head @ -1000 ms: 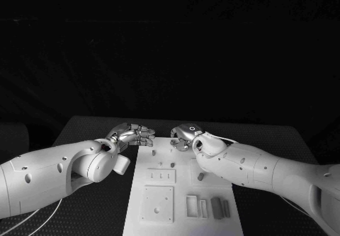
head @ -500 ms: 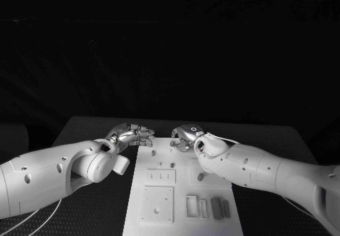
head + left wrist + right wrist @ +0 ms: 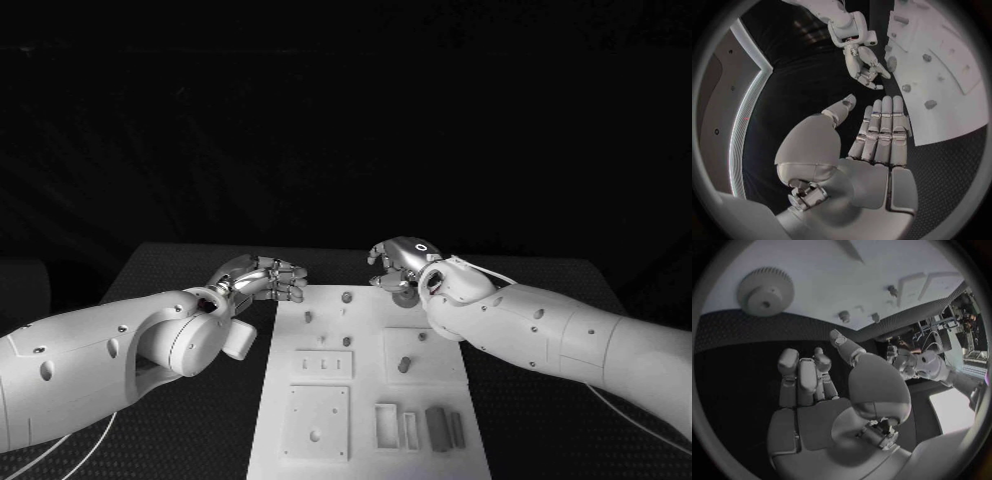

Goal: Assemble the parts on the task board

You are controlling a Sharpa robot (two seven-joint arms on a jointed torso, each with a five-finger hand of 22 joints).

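A black table in a dark room is carrying a white task board (image 3: 368, 400), with two robot hands hovering near its far end.

The left hand (image 3: 268, 277) is hanging beside the board's far left corner, fingers loosely curled with nothing in them; the right hand (image 3: 404, 265) is curling empty at the far edge, right of centre. A pale toothed gear (image 3: 764, 290) is lying flat on the board near the right hand, with small pegs (image 3: 346, 297) standing nearby. The gear is looking rigid, light and smooth, so pinching across its toothed rim is likely safest.
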